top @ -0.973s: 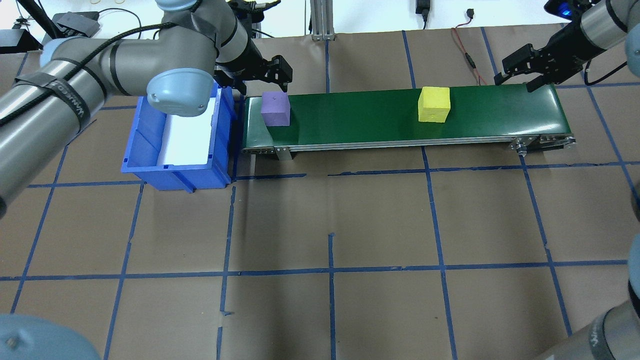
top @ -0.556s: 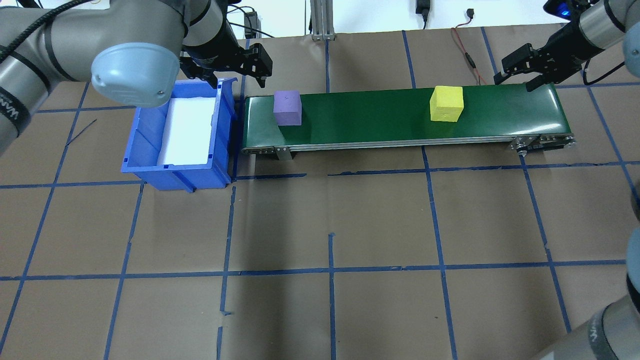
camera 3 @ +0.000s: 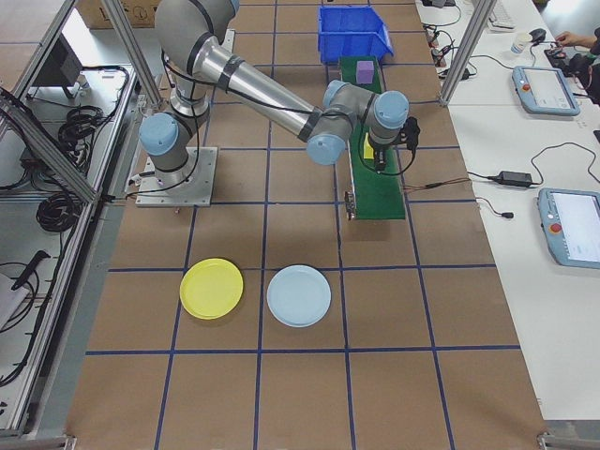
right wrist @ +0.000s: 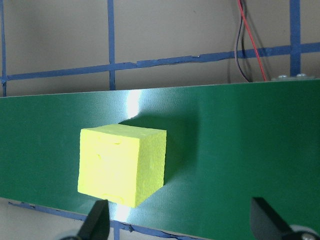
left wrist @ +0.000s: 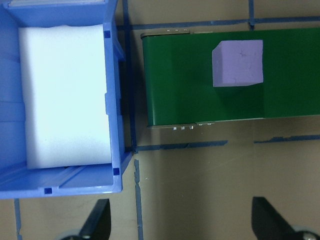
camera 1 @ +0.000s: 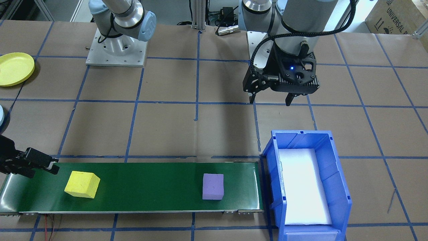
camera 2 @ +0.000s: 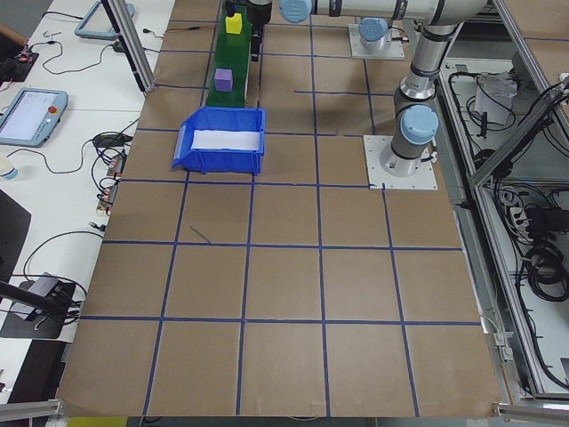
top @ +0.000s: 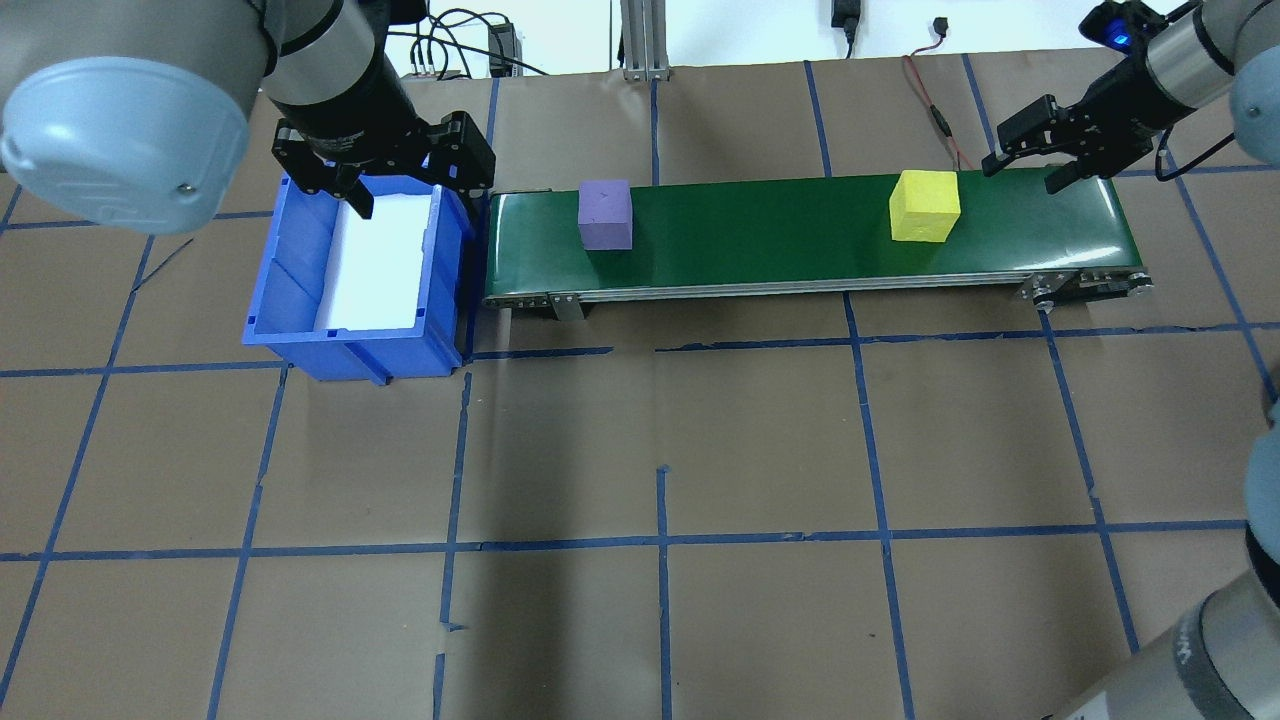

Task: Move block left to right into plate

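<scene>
The left gripper (top: 398, 178) hangs over the table in front of the gap between the blue bin (top: 300, 290) and the belt, its two fingers spread wide and holding nothing; in the left wrist view both dark fingertips (left wrist: 97, 222) show far apart at the bottom edge, with the bin's white foam liner (left wrist: 65, 95) and the conveyor belt (left wrist: 200, 75) beyond them. The right gripper (top: 1030, 165) hovers above the right end of the belt, also spread wide and empty, touching nothing; its fingertips (right wrist: 95, 222) are off to one side of the yellow cube (right wrist: 122, 165), which sits just short of them on the green surface. The yellow cube (top: 925, 206) rests flat on the belt near its right end, slightly turned, with matte, faintly pitted faces. The purple cube (top: 605, 214) stands on the belt nearer its left end, close to the bin, square to the belt's edges, with a small mark on its top face. The belt runs along the far side of the brown, blue-taped table (top: 660, 450), its left end just beside the bin. The yellow plate (camera 3: 212, 288) lies flat and empty on the table well apart from the belt, toward the robot's right, with a pale blue plate (camera 3: 299, 295) just beside it; in the front-facing view the yellow plate (camera 1: 15, 68) and a sliver of the pale blue one show at the left edge.
</scene>
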Robot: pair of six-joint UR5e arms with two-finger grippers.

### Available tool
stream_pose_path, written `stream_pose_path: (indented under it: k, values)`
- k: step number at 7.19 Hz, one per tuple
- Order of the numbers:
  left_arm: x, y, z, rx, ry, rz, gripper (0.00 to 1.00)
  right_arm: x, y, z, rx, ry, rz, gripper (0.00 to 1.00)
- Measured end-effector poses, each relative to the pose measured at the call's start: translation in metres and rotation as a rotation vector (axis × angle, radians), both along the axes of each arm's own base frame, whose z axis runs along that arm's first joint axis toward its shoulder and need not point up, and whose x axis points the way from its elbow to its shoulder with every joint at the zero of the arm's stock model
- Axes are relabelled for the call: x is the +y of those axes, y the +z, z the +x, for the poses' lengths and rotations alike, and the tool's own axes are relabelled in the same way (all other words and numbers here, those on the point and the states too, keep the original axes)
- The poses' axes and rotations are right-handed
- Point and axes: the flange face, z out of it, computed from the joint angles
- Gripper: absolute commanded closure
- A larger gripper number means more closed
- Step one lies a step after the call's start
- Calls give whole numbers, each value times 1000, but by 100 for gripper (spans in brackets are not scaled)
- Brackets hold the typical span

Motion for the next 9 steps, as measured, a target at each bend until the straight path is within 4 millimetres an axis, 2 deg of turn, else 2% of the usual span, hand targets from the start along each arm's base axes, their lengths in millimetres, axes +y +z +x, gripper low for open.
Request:
stream_pose_path:
  k: [4,7,9]
  values:
    - [1,0,42,-6,46,54,0,-13,-22,0,-2,-51,4,0]
    - [-1,-7,51,-11,54,78,0,-18,-24,0,24,-75,-6,0]
    - [-1,-11,54,-35,56,87,0,-21,-32,-3,34,-99,12,0]
